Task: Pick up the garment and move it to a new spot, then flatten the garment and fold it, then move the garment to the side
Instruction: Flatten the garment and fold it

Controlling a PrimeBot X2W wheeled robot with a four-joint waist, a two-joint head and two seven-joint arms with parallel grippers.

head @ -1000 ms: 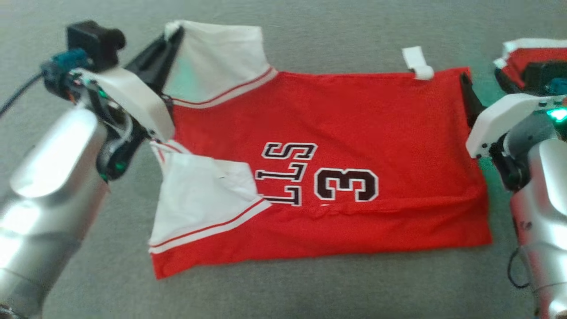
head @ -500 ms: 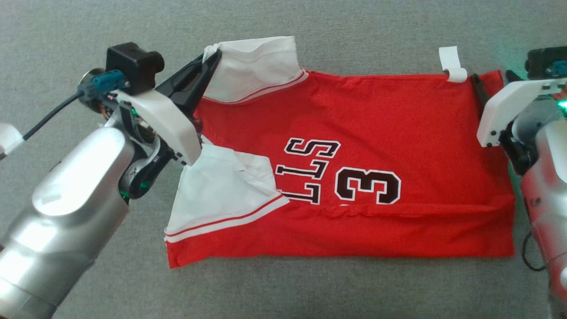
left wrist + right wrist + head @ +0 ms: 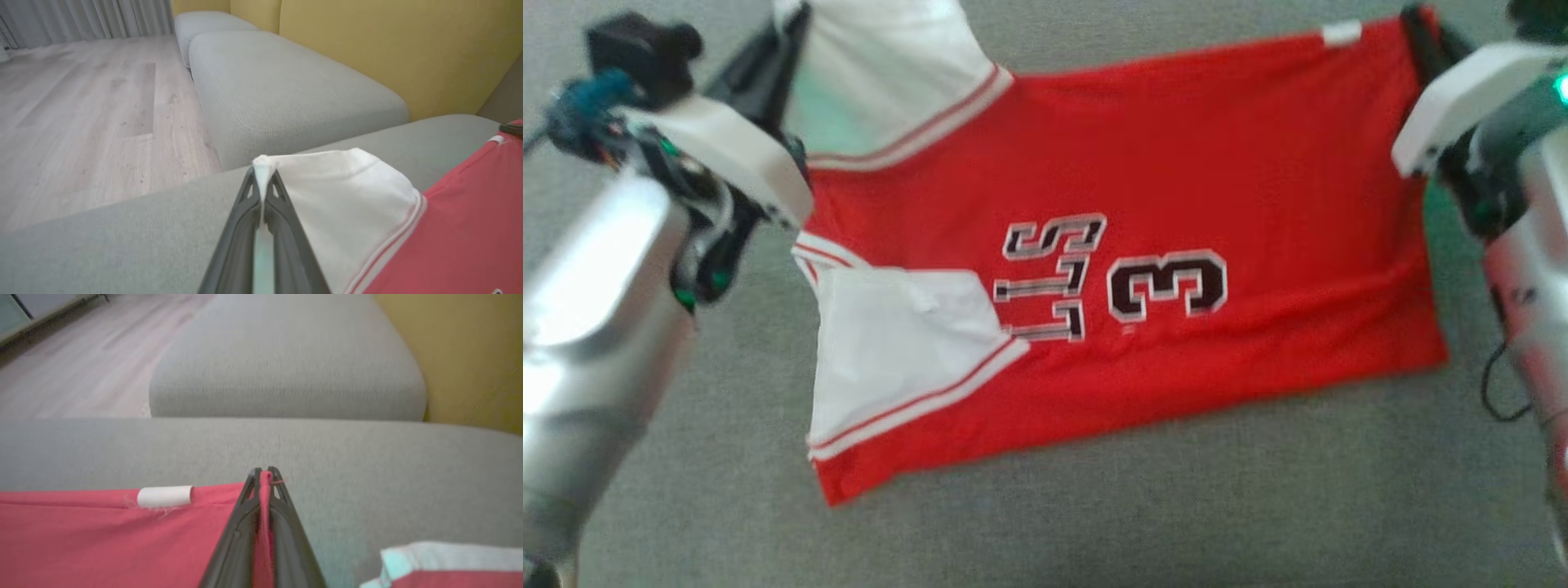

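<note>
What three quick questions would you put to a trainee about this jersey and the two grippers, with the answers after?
1. True or false: the left gripper is shut on the white sleeve of the jersey.
2. The right gripper pinches: A) red cloth beside the tag; B) the white sleeve; C) nothing.
3. Which digit is printed on the jersey?
Key: 1 true; 2 A; 3 the digit 3.
</note>
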